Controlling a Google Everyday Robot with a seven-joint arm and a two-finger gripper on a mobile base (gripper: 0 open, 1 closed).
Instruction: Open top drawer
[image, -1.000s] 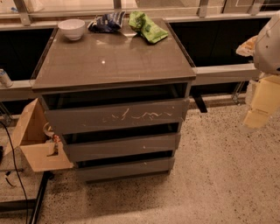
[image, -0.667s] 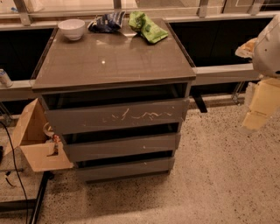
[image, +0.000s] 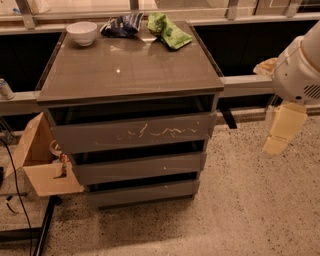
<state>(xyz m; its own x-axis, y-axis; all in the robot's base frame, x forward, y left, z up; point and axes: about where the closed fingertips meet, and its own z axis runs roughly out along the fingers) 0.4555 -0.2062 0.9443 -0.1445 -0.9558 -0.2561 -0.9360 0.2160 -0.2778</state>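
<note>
The top drawer (image: 132, 134) sits mid-frame and looks shut. The pincer (image: 280, 131) hangs at the right edge, well apart from it, fully open. Best approach: hook the front's upper edge through the dark gap above, then pull straight out.

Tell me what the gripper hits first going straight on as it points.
The gripper, right of the cabinet, points downward: it would probably meet the speckled floor first, missing the top drawer, though depth is unclear.
</note>
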